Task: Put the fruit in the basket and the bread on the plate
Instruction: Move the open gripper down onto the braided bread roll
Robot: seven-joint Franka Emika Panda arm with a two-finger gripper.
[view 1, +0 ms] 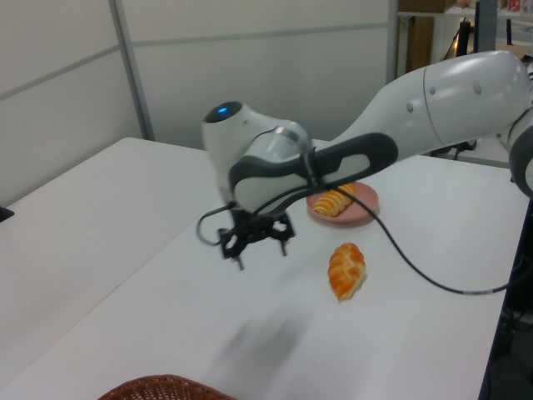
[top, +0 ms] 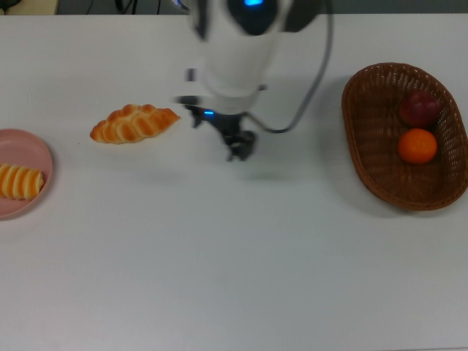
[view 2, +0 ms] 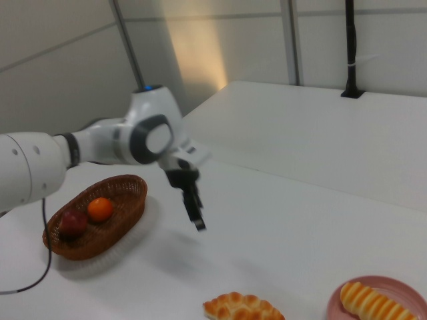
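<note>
The orange mandarin (top: 417,145) and the dark red apple (top: 419,110) lie inside the brown wicker basket (top: 373,168) at the top view's right. In the right view the mandarin (view 2: 100,209) and apple (view 2: 72,223) rest in the same basket (view 2: 127,190). The striped loaf (top: 20,181) lies on the pink plate (top: 33,142) at the top view's left edge. The braided loaf (top: 134,123) lies on the table between plate and basket. My gripper (top: 239,146) hangs open and empty above the table, just right of the braided loaf in the top view. In the left view the gripper (view 1: 261,254) hovers near the braided loaf (view 1: 346,269).
White tabletop all around. In the left view the arm stretches over the plate (view 1: 366,202), and the basket rim (view 1: 166,386) shows at the bottom edge. A black cable (top: 311,88) trails from the arm. A second white table stands behind.
</note>
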